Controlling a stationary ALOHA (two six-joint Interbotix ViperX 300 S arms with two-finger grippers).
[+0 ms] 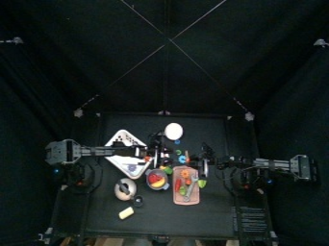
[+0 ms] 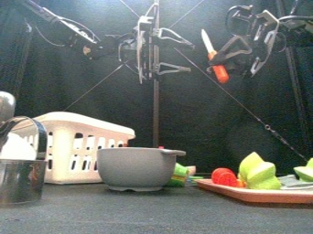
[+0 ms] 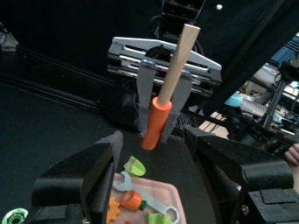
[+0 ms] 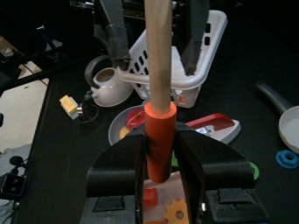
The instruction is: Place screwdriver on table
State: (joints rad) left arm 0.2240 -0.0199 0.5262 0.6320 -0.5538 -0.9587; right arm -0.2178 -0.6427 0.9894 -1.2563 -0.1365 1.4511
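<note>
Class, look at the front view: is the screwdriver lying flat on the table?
No: the screwdriver hangs high in the air, held in the right claw, well above the table.

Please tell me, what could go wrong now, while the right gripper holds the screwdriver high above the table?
1. The right gripper grips the screwdriver only at its orange handle, high in the air; if it slips, it may fall onto the cutting board with cut fruit.
2. The table is crowded, with a grey bowl and a white basket; the tool could land on one of these instead of on bare table.
</note>
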